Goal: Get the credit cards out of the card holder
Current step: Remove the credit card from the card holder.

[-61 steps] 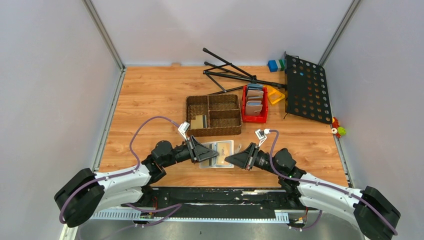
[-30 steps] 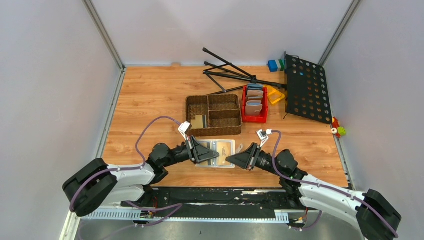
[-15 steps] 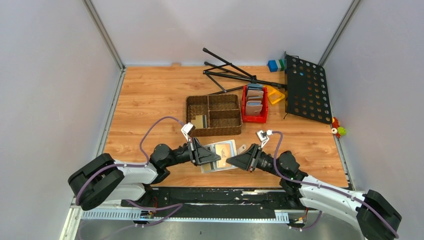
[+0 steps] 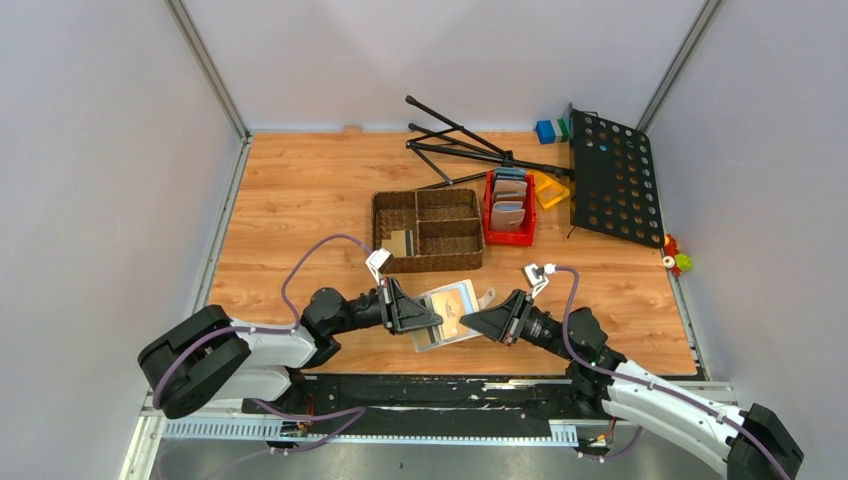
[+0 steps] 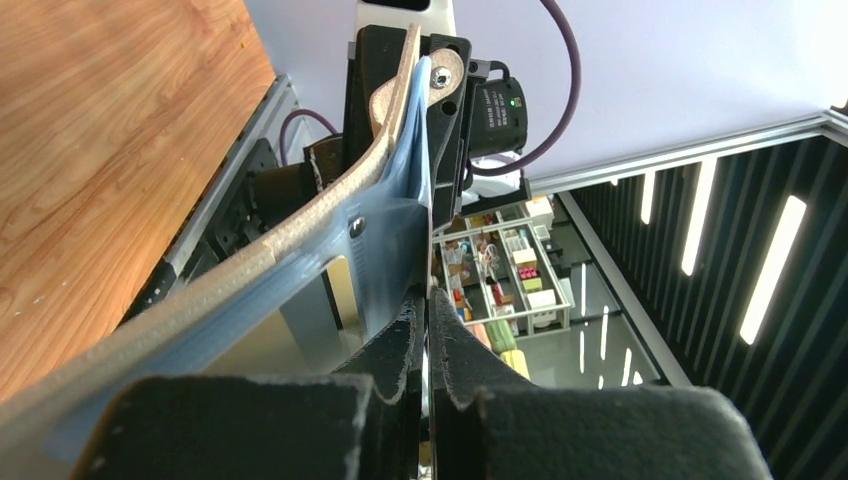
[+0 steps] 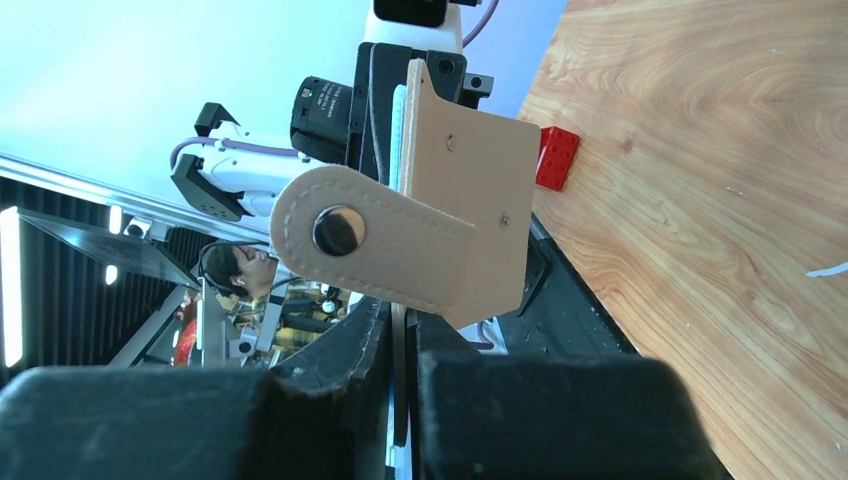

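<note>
The beige card holder [image 4: 447,300] hangs open and tilted well above the table between my two grippers, its strap tab [image 4: 487,297] pointing right. My left gripper [image 4: 430,322] is shut on the pale blue pocket side [image 5: 395,230] of the holder. In the right wrist view the holder's beige outside [image 6: 470,220] and its snap tab [image 6: 370,235] fill the middle. My right gripper [image 6: 402,320] is shut on a thin tan strip seen edge-on at the holder's inner side, apparently the edge of its beige cover. A tan-gold card face [image 4: 452,305] shows on the open holder.
A brown woven basket [image 4: 430,265] stands just behind, with a card in its left compartment. A red bin [image 4: 510,238] of wallets is to its right. A black folding stand [image 4: 470,150], a perforated black plate [image 4: 613,180] and coloured blocks [image 4: 550,130] lie at the back.
The card holder has risen a little and tilted, shifting slightly right. My right gripper opened briefly and shut again at the holder's right edge; the left gripper has shut too.
</note>
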